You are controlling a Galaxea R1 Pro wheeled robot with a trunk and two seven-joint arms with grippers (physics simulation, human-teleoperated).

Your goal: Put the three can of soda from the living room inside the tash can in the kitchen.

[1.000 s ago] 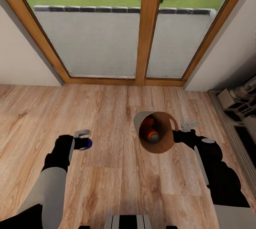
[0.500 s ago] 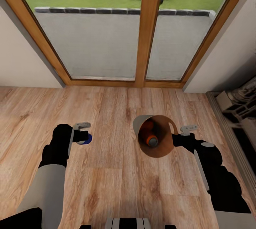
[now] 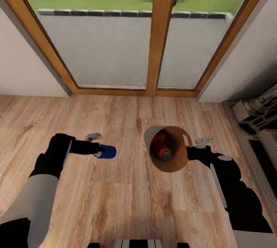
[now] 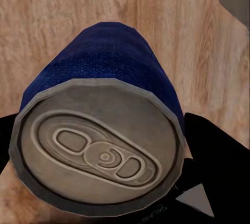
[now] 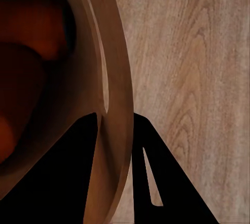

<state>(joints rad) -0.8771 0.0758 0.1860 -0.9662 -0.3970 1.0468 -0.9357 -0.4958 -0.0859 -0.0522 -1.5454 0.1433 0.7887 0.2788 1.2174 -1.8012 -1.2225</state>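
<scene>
Blue soda can (image 3: 107, 151) pinched in left gripper (image 3: 97, 150), beside trash can (image 3: 181, 163), whose rim right gripper (image 3: 189, 152) clamps; two orange cans (image 3: 161, 146) inside. Risk: tilted bin spills; release short drops can on floor (image 3: 127, 198).

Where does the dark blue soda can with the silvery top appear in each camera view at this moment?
Head view: the dark blue soda can lies sideways at centre-left, in the left gripper, pointing toward the tapered brown wastebasket.
Left wrist view: the can spans mid-frame, silvery top toward the camera.
Right wrist view: I cannot find it here.
Shared landmark: the wooden plank floor.
</scene>
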